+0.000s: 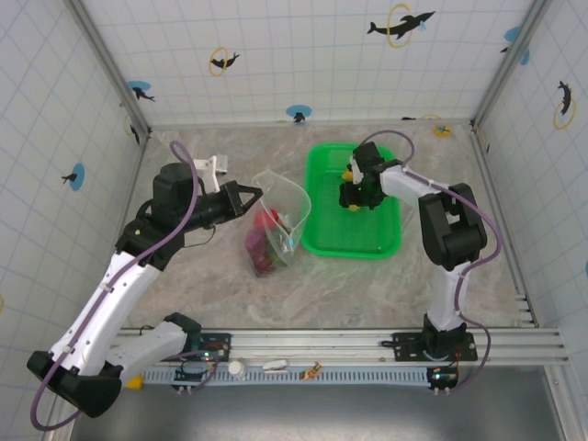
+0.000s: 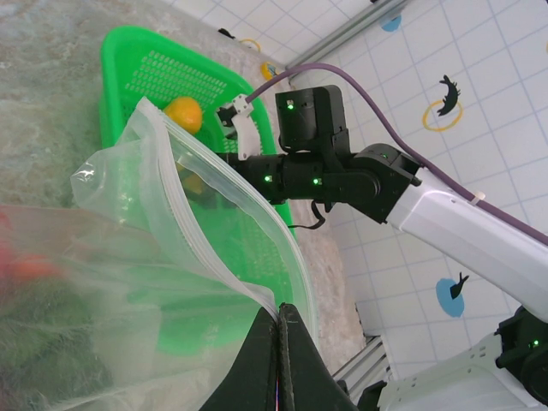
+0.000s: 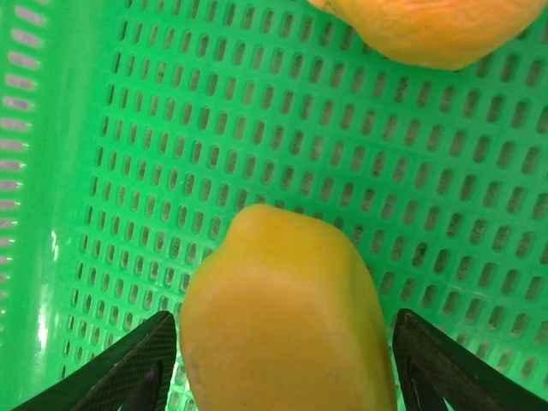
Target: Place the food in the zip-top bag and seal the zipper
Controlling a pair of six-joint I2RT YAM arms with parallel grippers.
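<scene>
Left gripper (image 1: 255, 195): jaws fully closed, pinching the rim of the clear, floppy plastic zip-top bag (image 1: 278, 216). In the left wrist view the two black fingers (image 2: 291, 368) press together with the film clamped between them.
Right gripper (image 1: 354, 200): lowered inside the bright green mesh plastic basket (image 1: 323, 230). Jaws are apart, with one finger on each flank of a yellow, rounded toy fruit (image 3: 287, 317). Both fingers sit just beside the fruit. Whether they press on it cannot be told.
Zip-top bag: lies on the marble-patterned table top (image 1: 386, 294), at 9 o'clock of the basket and just beside it. Its mouth is held up and open at the 12 o'clock end, on the left gripper's side.
Zipper: the pale ribbed closure strip (image 2: 214, 231) edges the raised mouth and runs down to the left gripper's fingers. The two sides of the mouth are apart.
Food in bag: red, magenta and dark toy pieces (image 1: 265, 243) are bunched at the bag's 6 o'clock end. Through the film they show only as a blur in the left wrist view.
Food in basket: the yellow toy fruit rests on the mesh floor. An orange, rounded toy fruit (image 3: 428, 30) lies at 12 o'clock of it, apart from it.
Basket: sits at 3 o'clock of the bag, flat on the table top.
</scene>
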